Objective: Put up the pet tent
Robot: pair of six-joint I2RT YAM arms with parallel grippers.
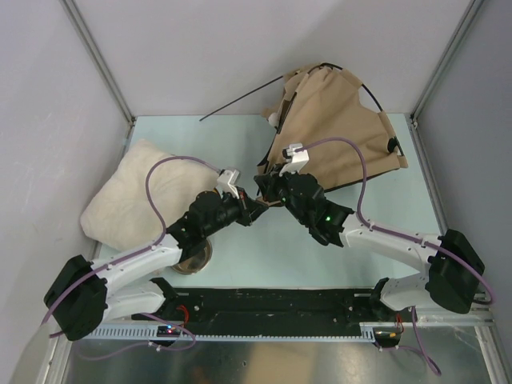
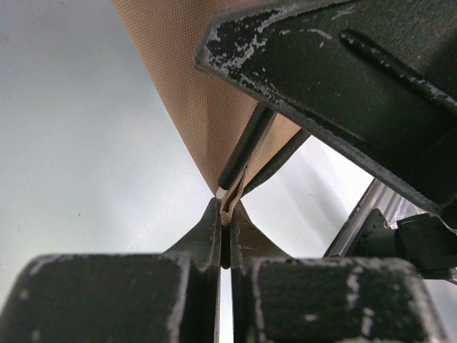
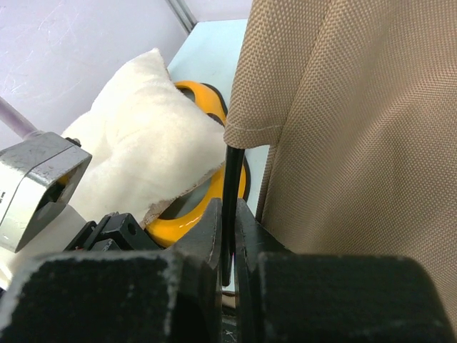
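Pale green tabletop (image 1: 264, 256), grey walls | tan fabric pet tent (image 1: 340, 128) slumped far right, not yet raised | left gripper (image 2: 225, 214) pinched shut on its corner hem, seemingly steadying the pocket | right gripper (image 3: 227, 214) clamped on thin black pole (image 3: 230, 179), likely to seat its tip

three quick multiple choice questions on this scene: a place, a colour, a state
1. In the top view, the cream pillow lies: A) inside the pet tent B) left of it C) on top of it
2. The tent's fabric is: A) blue B) red C) tan
3. The right pincer is: A) shut on a black pole B) wide open C) shut on the pillow
Answers: 1 B, it sits leftward, apart from the tent; 2 C, tan weave throughout; 3 A, its wrist view shows jaws closed on the pole.
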